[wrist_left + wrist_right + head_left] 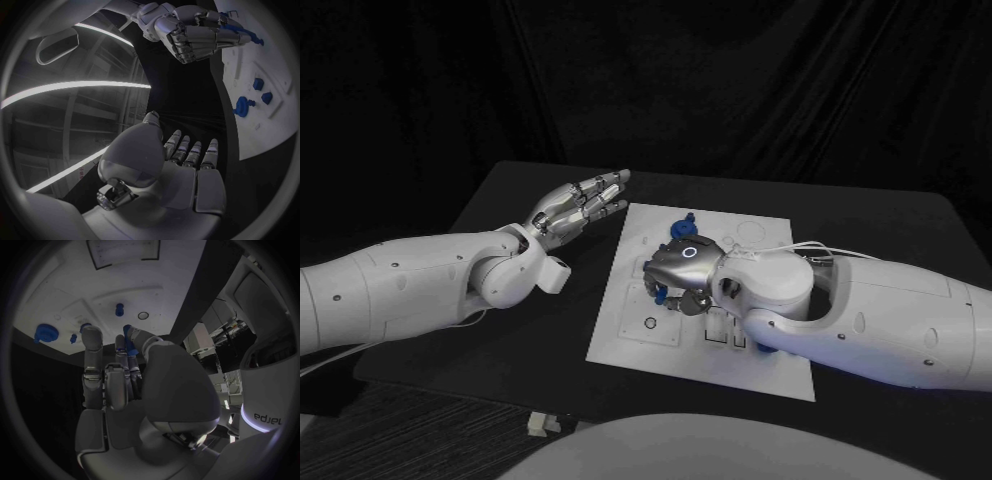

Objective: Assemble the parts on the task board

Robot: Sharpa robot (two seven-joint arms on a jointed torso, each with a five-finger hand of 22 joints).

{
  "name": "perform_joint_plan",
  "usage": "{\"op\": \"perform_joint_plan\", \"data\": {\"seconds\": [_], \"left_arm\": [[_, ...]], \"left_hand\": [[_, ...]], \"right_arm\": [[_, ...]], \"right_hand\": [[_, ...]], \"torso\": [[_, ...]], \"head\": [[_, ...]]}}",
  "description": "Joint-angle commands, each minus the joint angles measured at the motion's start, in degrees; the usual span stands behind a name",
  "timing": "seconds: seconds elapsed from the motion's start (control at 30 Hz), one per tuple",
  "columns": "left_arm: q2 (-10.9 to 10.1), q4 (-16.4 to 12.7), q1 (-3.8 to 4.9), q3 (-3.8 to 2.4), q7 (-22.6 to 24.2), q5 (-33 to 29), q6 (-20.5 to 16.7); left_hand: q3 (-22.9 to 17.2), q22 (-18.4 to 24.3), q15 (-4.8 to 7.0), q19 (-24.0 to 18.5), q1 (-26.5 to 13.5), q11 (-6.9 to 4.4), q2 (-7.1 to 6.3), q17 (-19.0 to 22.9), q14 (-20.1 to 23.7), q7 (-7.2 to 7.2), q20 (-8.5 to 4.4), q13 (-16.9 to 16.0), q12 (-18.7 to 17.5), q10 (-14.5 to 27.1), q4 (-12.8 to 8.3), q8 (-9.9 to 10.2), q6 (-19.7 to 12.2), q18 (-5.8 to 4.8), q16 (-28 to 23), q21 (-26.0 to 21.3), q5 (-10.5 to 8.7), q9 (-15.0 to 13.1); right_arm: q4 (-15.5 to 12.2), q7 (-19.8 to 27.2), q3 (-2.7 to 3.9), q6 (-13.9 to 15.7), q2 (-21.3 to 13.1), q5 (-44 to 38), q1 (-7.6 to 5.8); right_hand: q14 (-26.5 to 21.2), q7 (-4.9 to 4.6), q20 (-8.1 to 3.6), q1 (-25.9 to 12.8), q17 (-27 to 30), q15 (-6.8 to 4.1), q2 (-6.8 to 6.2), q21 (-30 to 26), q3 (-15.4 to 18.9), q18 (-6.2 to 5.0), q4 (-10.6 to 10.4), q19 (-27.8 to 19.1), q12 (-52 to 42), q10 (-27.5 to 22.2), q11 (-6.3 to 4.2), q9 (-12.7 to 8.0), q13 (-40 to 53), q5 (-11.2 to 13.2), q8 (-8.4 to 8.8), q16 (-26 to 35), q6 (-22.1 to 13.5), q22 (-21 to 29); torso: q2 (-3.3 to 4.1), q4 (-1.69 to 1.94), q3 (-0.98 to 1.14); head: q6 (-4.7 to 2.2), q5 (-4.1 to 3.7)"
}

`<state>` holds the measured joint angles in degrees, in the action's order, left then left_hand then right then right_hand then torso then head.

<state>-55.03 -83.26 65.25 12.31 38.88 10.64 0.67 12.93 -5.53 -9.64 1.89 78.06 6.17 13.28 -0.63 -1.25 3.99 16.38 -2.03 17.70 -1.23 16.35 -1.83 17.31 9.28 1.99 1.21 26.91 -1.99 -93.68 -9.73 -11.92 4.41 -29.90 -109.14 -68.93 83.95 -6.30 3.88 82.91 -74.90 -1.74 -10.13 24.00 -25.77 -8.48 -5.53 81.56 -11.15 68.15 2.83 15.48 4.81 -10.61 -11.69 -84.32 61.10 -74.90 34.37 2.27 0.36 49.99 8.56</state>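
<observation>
Right hand [687, 272] hovers over the task board [776, 365] middle, fingers curled around a long blue part [240, 31]. Left hand [577, 207] is just off the board's far-left corner, flat, fingers straight, holding nothing. More blue parts [242, 105] sit on the board's far end.

I've got the task board [678, 345] flat on the bench [531, 340]; right hand [687, 272] over its middle, parts [45, 332] beyond my fingers [92, 342], left hand [581, 205] beside its far corner.
</observation>
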Motion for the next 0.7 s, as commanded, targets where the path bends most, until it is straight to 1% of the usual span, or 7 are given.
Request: {"op": "perform_joint_plan", "data": {"seconds": [0.03, 0.27, 0.47, 0.7], "left_arm": [[0.2, 0.0, -0.07, -0.05, 6.7, -0.1, 0.7], [0.1, -0.1, -0.07, -0.05, 6.5, -0.1, 0.7], [0.1, -0.1, -0.07, -0.05, 6.3, -0.1, 0.8], [0.0, -0.1, -0.07, -0.05, 6.3, -0.1, 0.8]], "left_hand": [[-0.4, -0.1, 0.33, 0.0, 0.7, 0.45, 0.11, -0.1, 0.0, 0.24, 0.27, -0.1, 0.2, 0.0, 0.1, -0.3, 0.2, 0.71, 0.3, 0.2, 0.22, -0.1], [-0.4, -0.1, 0.35, 0.0, 0.7, 0.52, 0.16, -0.1, 0.0, 0.26, 0.27, -0.1, 0.2, 0.0, 0.1, -0.3, 0.2, 0.72, 0.3, 0.2, 0.28, -0.1], [-0.4, -0.1, 0.35, 0.0, 0.7, 0.52, 0.16, -0.1, 0.0, 0.26, 0.27, -0.1, 0.2, 0.0, 0.1, -0.3, 0.2, 0.72, 0.3, 0.2, 0.28, -0.1], [-0.5, -0.1, 0.38, 0.1, 0.8, 0.66, 0.25, -0.1, 0.0, 0.28, 0.28, -0.1, 0.3, -0.1, 0.1, -0.3, 0.2, 0.72, 0.3, 0.2, 0.31, -0.1]], "right_arm": [[0.8, -0.2, 0.03, 0.2, 0.7, -1.9, 0.84], [2.2, 0.3, 0.03, 0.8, 1.9, -2.2, 2.19], [2.9, 0.6, 0.03, 1.8, 2.6, -2.3, 3.07], [2.7, 0.7, 0.03, 2.1, 2.9, -2.3, 3.35]], "right_hand": [[2.9, -0.3, 0.16, -0.1, -1.4, 0.09, -0.26, 0.1, 0.2, -0.2, 0.2, 0.4, 0.2, 0.3, 0.28, 1.4, 0.0, -0.1, 0.15, -0.3, -0.1, -3.3], [2.9, -0.34, 0.17, -0.2, -1.4, 0.15, -0.25, -0.2, 0.2, -0.24, 0.2, 0.4, 0.2, 0.3, 0.29, 1.4, 0.0, -0.1, 0.19, -0.3, -0.1, -3.2], [2.8, -0.38, 0.19, -0.3, -1.3, 0.22, -0.25, -0.2, 0.3, -0.22, 0.3, 0.4, 0.2, 0.3, 0.33, 1.4, 0.1, -0.1, 0.26, -0.3, -0.1, -3.2], [2.8, -0.38, 0.24, -0.3, -1.3, 0.3, -0.19, -0.3, 0.4, -0.2, 0.3, 0.4, 0.1, 0.5, 0.33, 1.4, 0.1, -0.1, 0.33, -0.3, -0.1, -3.2]], "torso": [[0.01, -0.05, 0.01], [0.04, -0.03, 0.01], [0.0, -0.03, 0.03], [0.01, -0.03, 0.01]], "head": [[0.01, 0.17], [0.01, 0.29], [0.01, 0.38], [0.01, 0.44]]}}
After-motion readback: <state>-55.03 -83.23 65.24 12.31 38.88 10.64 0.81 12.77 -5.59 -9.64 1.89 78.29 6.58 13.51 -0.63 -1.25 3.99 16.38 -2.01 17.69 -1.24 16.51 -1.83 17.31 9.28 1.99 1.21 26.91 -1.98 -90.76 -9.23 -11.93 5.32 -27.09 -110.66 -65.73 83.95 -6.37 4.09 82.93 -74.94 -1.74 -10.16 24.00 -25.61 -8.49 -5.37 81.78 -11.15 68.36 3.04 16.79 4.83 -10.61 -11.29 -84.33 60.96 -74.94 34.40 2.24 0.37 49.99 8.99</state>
